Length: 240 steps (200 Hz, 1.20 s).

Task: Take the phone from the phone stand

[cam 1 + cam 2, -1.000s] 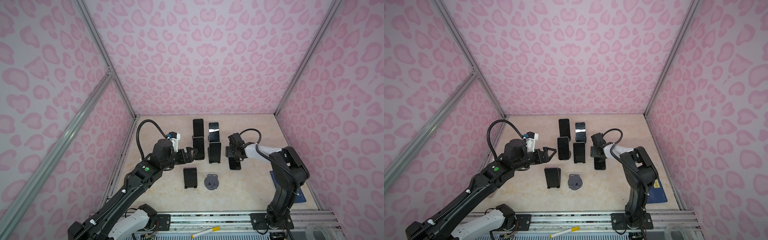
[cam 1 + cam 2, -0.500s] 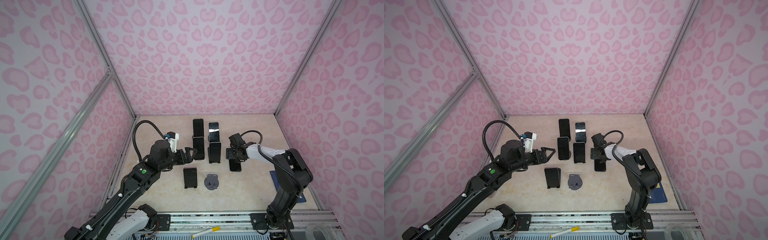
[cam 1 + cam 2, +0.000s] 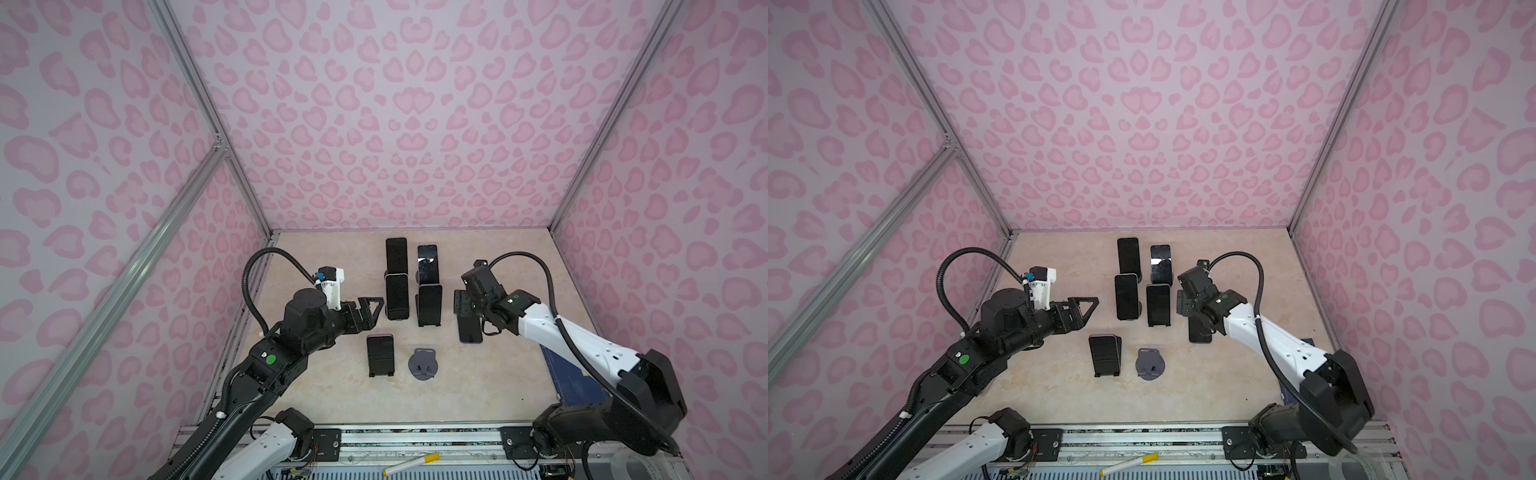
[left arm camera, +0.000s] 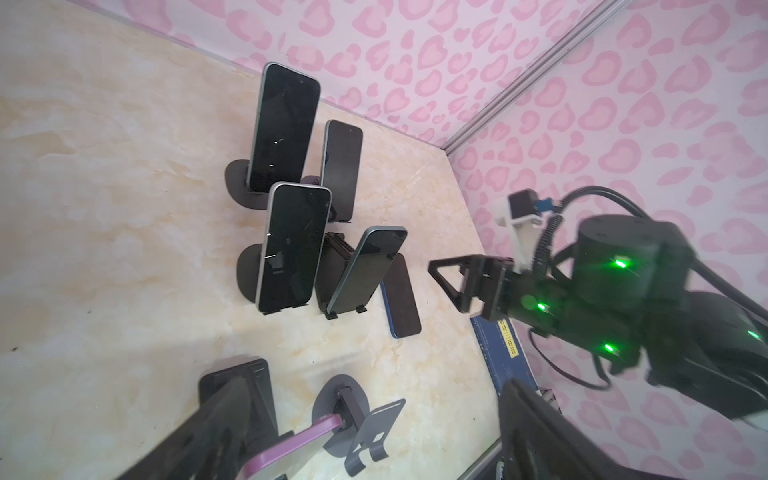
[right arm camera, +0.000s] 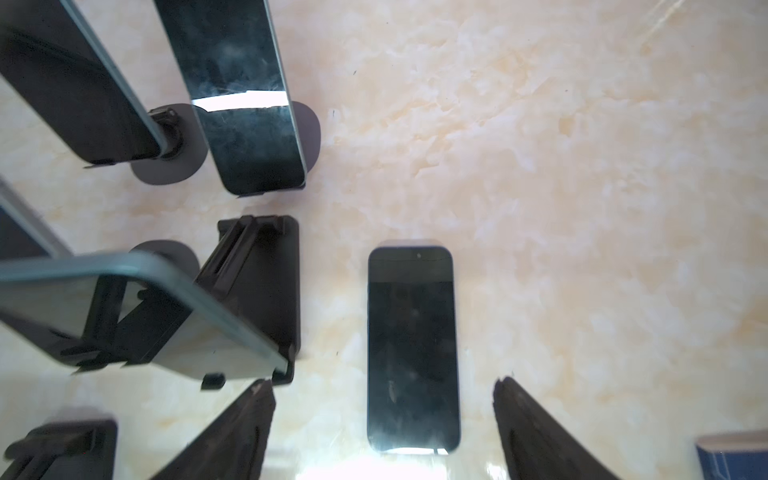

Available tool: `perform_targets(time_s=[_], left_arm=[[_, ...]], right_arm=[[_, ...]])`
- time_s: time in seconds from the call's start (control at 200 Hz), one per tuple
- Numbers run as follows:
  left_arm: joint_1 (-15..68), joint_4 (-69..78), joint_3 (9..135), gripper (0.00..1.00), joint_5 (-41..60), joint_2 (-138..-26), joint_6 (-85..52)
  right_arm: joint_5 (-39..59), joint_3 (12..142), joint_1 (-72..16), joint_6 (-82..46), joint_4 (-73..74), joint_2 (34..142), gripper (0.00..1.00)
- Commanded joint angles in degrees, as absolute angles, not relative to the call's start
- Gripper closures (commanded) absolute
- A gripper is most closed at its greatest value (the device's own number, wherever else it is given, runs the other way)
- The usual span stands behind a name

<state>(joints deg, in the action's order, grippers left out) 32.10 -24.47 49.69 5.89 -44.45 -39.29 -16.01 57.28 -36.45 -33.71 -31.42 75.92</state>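
In both top views the room is a box of pink walls (image 3: 395,124) printed with darker hearts, framed by aluminium posts (image 3: 208,124). The floor of it is a cream marbled table (image 3: 498,386). Standing phones (image 3: 397,297) lean on stands (image 3: 430,322) in the middle, one more with a purple edge stands at the front, and a grey empty stand (image 3: 422,365) sits beside it. The phone (image 3: 470,334) lies flat on the table, right of the group and off every stand. The right gripper (image 3: 465,307) hangs over its far end. The left gripper (image 3: 371,311) hovers left of the group, touching nothing. A blue card (image 3: 577,384) lies by the right wall and a pen (image 3: 411,462) on the front rail.

In the left wrist view the marbled surface runs to a corner where two walls meet at a post. The phone (image 4: 401,299) lies screen up, blue-edged, near the foot of the closest stand. The left fingers (image 4: 216,428) frame the view, spread wide in the air. The right gripper (image 4: 451,286) shows side-on above the card.

In the right wrist view the phone (image 5: 411,353) rests on bare table (image 5: 582,187) between the right fingers (image 5: 232,436), clear of both. The jaws stand apart. Glare whitens the surface at the phone's near end.
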Motion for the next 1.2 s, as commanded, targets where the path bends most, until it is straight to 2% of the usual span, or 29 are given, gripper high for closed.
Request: perform_targets(time_s=[0.0, 0.16, 0.345, 0.54, 0.66, 1.0, 1.195], left_arm=[[32.1, -27.2, 47.4, 0.02, -0.5, -40.7, -41.8], [32.1, -29.2, 44.5, 0.01, -1.3, -35.4, -43.9], [32.1, -30.8, 43.1, 0.02, 0.6, -31.6, -45.1], [32.1, -33.0, 43.2, 0.02, -0.7, -28.8, -43.7], [32.1, -33.4, 43.5, 0.02, -0.4, -28.1, -43.2], [32.1, -33.2, 44.2, 0.02, 0.3, -29.6, -41.9], [32.1, -32.6, 42.8, 0.01, -0.4, -29.9, -42.2]], right_arm=[[-25.0, 54.1, -44.0, -44.2, -35.9, 68.6, 0.11], [-34.1, 50.4, -61.4, -59.5, -36.1, 63.3, 0.1], [-37.3, 56.2, -73.3, -65.2, -35.8, 74.7, 0.06], [-34.4, 60.6, -74.2, -68.2, -35.1, 84.9, 0.03], [-37.1, 63.0, -75.5, -73.9, -38.7, 89.1, 0.02], [-39.7, 62.9, -76.5, -80.2, -40.1, 93.7, 0.03], [-37.9, 61.0, -75.9, -80.0, -36.2, 95.8, 0.07]])
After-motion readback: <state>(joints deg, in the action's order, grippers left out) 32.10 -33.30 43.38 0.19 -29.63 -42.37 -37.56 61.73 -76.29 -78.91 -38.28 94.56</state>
